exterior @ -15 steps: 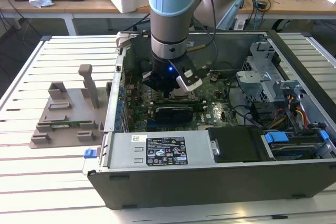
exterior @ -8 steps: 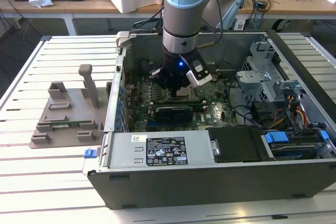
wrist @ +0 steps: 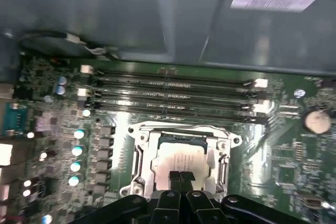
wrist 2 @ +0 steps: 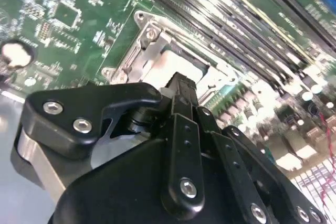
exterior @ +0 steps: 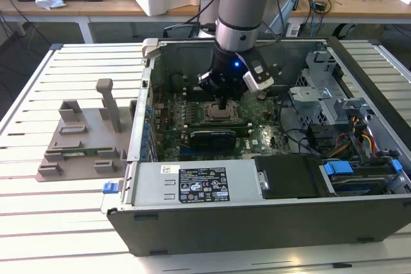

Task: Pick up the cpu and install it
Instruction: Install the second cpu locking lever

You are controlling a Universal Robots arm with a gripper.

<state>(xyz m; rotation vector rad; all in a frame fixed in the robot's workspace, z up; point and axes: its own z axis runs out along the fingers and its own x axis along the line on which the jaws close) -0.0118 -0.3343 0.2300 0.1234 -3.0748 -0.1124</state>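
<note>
The cpu (wrist: 177,156) lies flat inside the metal socket frame (wrist: 140,150) on the green motherboard (wrist: 47,129), its silvery top facing up. In the second wrist view the cpu (wrist 2: 170,68) shows as a pale square just past the black fingertip (wrist 2: 181,85). My gripper (wrist: 181,176) hangs directly over the cpu's near half, its two black fingers pressed together and shut, with nothing between them. Whether the tips touch the chip I cannot tell. In the exterior view my gripper (exterior: 221,102) reaches down into the open computer case (exterior: 257,222) above the socket (exterior: 221,117).
Long memory slots (wrist: 173,95) run beside the socket. A black memory stick (exterior: 212,138) sits close to it. Case walls, a drive cage (exterior: 321,88) and cables (exterior: 359,136) hem in the arm. A grey fixture (exterior: 83,133) holding a green memory stick (exterior: 80,153) stands on the slatted table.
</note>
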